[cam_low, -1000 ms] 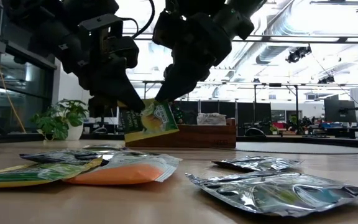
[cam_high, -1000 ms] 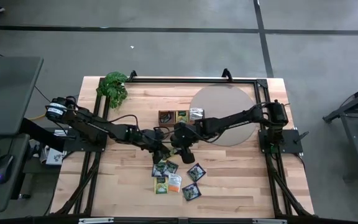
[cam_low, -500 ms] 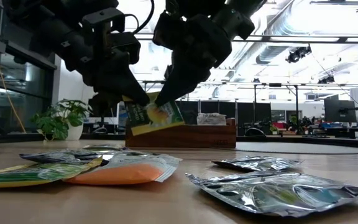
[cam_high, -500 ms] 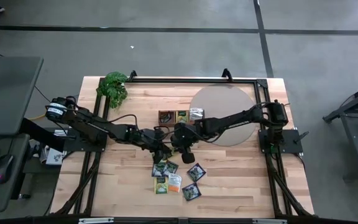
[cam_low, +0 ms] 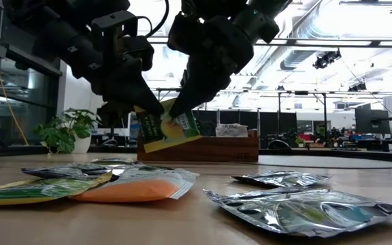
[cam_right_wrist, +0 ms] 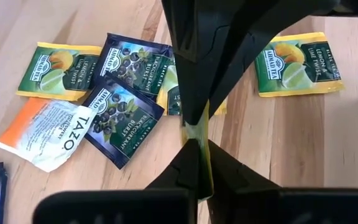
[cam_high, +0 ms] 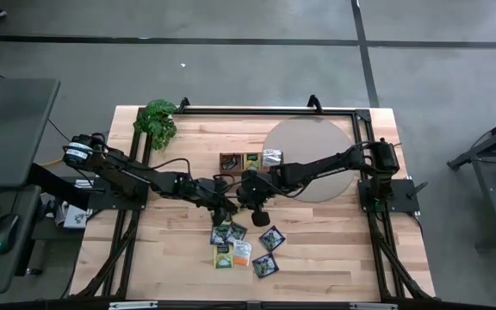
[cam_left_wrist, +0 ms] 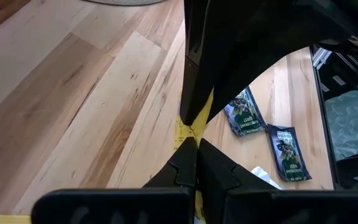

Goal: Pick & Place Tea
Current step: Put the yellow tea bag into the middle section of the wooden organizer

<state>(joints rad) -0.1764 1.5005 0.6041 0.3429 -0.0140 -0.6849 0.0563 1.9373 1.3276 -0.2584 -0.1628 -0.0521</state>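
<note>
Yellow-green lemon and lime sachet (cam_low: 167,128) hangs tilted above the bench, pinched from both sides: left pincer (cam_low: 150,109) clamps its upper left edge, right pincer (cam_low: 180,109) is closed on its upper right edge. Only the low view shows the sachet's printed face; from overhead both arms hide it, and their pincers, left (cam_high: 227,213) and right (cam_high: 246,209), meet near the bench centre. Each wrist view shows just a thin yellow edge of the sachet (cam_right_wrist: 195,134) at the closed fingertips.

Right wrist view lets labels be read: two dark blackcurrant sachets (cam_right_wrist: 123,118) overlapping, an orange-white Tazo sachet (cam_right_wrist: 51,134) touching them, another lemon and lime sachet (cam_right_wrist: 299,64) lying apart.

Light wooden bench (cam_high: 170,258), loose sachets clustered near its front. Wooden tray (cam_high: 250,160) sits behind the pincers, grey round mat (cam_high: 313,142) beside it, leafy plant (cam_high: 158,120) at a far corner. Low view: glazed room, ceiling ducts (cam_low: 305,51).
</note>
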